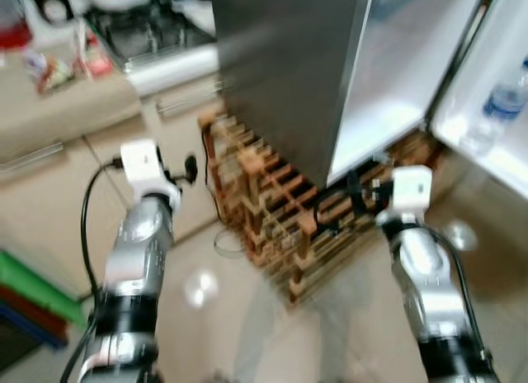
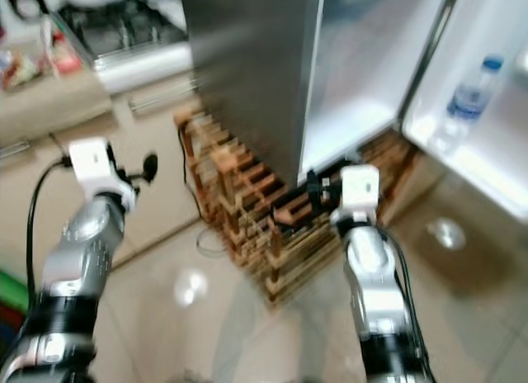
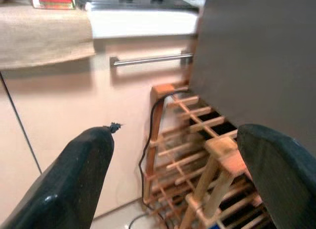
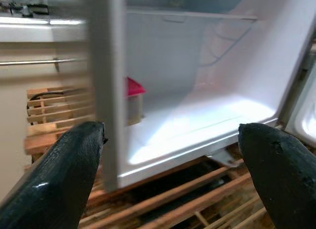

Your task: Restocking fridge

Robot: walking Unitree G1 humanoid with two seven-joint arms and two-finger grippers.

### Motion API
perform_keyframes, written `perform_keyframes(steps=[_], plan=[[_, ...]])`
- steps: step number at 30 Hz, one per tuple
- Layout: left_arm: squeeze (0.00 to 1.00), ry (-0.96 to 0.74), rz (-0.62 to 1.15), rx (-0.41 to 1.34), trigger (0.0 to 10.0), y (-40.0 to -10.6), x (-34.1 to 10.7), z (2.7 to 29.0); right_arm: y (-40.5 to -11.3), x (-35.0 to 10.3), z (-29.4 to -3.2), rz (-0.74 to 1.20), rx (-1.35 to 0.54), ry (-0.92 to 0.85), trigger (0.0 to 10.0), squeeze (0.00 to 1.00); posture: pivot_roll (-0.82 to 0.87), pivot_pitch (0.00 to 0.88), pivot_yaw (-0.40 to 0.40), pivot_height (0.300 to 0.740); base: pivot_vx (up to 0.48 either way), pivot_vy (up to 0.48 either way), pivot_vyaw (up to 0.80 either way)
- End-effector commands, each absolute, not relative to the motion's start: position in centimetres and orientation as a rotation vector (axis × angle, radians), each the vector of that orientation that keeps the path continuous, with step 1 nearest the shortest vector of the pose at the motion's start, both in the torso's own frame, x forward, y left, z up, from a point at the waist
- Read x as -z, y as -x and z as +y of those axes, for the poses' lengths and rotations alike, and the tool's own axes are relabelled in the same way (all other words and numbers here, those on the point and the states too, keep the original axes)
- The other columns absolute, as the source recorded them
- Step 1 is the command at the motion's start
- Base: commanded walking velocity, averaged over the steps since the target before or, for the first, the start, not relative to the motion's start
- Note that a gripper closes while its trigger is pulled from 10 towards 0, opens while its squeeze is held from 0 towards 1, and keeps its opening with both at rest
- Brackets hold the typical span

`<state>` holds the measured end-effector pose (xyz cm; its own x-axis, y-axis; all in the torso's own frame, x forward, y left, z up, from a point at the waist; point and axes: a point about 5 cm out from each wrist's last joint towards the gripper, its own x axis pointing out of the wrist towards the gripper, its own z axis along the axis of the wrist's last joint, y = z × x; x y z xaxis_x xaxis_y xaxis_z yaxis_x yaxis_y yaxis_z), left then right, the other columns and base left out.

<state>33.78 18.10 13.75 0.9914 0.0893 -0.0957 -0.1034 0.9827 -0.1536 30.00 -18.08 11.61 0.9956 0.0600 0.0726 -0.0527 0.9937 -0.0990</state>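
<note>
Currently both claws spread apart, empty. Right claw point(image 4: 168, 165) faces the open fridge point(image 4: 197, 91); a pink-topped item point(image 4: 133, 98) sits on the shelf ahead of it, blurred, possibly a container. Water bottle point(image 2: 470, 98) stands in the door shelf point(image 2: 462, 156), off to that claw's right. Left claw point(image 3: 173, 174) faces the wooden rack point(image 3: 197, 155) under the fridge.

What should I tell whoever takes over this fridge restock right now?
Left gripper: open, holding nothing, facing the wooden rack under the fridge.
Right gripper: open, holding nothing, aimed at the open fridge's lower shelf.
Fridge door stands open with a water bottle in its door shelf; a red-topped item sits inside.
Done: fridge opened.
Left: neither gripper holds an item, so fetch stock and load it.
</note>
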Motion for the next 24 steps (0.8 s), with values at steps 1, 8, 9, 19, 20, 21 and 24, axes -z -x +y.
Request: perform_keyframes(steps=[1, 8, 9, 19, 20, 21, 24], plan=[[0.0, 0.156, 0.098, -0.096, 10.0, -34.1, -13.7, 17.6, -29.8, -12.1, -19.0, -0.097, -0.027, 0.099, 10.0, 0.05, -0.09, 0.0, 0.08, 0.74, 0.0, -0.48, 0.47], [0.0, 0.195, 0.08, -0.073, 10.0, -33.9, -13.7, 17.1, -29.5, -12.0, -19.3, -0.094, 0.006, 0.1, 10.0, 0.03, -0.09, 0.0, 0.086, 0.74, 0.0, -0.343, 0.27], [0.0, 0.198, 0.081, -0.079, 10.0, -34.0, -13.6, 17.2, -29.5, -11.9, -19.2, -0.09, -0.001, 0.106, 10.0, 0.03, -0.09, 0.0, 0.086, 0.74, 0.0, 0.0, 0.0], [0.0, 0.085, 0.009, 0.056, 10.0, -32.6, -13.6, 17.4, -28.7, -11.7, -18.0, -0.09, -0.066, 0.085, 10.0, 0.05, -0.08, 0.0, 0.083, 0.74, 0.0, 0.0, 0.5], [0.0, 0.05, 0.033, 0.087, 10.0, -31.9, -13.0, 17.4, -28.4, -11.6, -17.9, -0.087, -0.071, 0.073, 10.0, 0.05, -0.08, 0.0, 0.083, 0.74, 0.0, 0.0, 0.52], [0.0, 0.016, 0.065, 0.103, 10.0, -31.1, -12.3, 17.5, -28.0, -11.4, -17.8, -0.082, -0.08, 0.067, 10.0, 0.05, -0.07, 0.0, 0.084, 0.74, 0.0, 0.0, 0.52], [0.0, 0.036, 0.146, 0.046, 10.0, -29.7, -10.6, 18.7, -27.4, -10.6, -17.5, -0.053, -0.091, 0.053, 10.0, 0.06, -0.07, 0.0, 0.082, 0.74, 0.0, 0.0, 0.51]])
